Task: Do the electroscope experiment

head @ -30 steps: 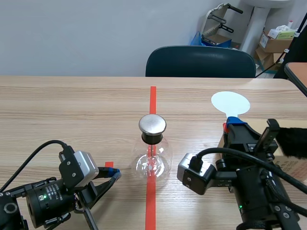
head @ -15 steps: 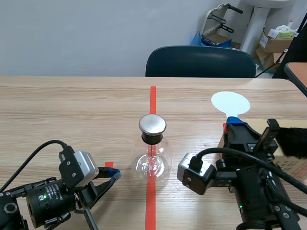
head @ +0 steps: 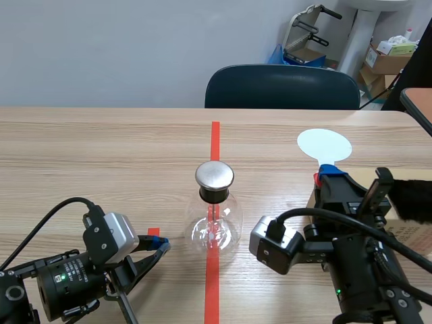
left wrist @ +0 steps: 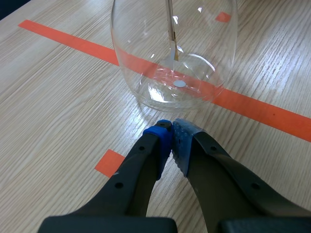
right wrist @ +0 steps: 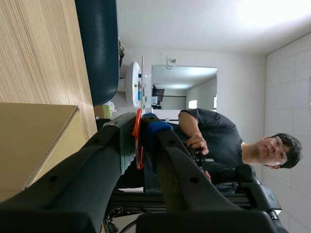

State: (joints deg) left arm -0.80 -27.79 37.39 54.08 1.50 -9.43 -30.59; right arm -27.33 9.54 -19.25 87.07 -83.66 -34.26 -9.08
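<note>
1. The glass flask (head: 214, 226) stands upright in the middle of the counter (head: 101, 155), right on the long orange-red tape line (head: 214, 138) that runs toward 12 o'clock.
2. A round metal cap (head: 214, 175) on a black collar closes its neck. A thin rod (left wrist: 170, 19) hangs straight down inside the bulb from the cap.
3. The left end effector (head: 159, 244) lies low over the counter at about 8 o'clock from the flask. Its two blue pads are pressed together with nothing between them.
4. In the left wrist view the closed tips (left wrist: 171, 138) point at the base of the flask, which sits just ahead of them with a narrow strip of bare wood in between.
5. The right end effector (head: 331, 174) is at about 3 o'clock from the flask and is turned on its side, pointing toward 12 o'clock.
6. It is pinching the orange-red handle of a white paddle (head: 325, 145), whose round disc sticks out beyond the tips, at about 2 o'clock from the flask.
7. In the right wrist view the handle is clamped between a grey-green pad and a blue pad (right wrist: 138, 127), with the disc seen edge-on ahead of them.
8. A cardboard box (head: 408, 233) lies under and beside the right arm, with a black furry thing (head: 413, 200) on it.
9. A dark chair (head: 282, 86) stands at the far edge of the counter at 12 o'clock.
10. A person (right wrist: 218, 141) in a dark shirt shows behind the arm in the right wrist view.
</note>
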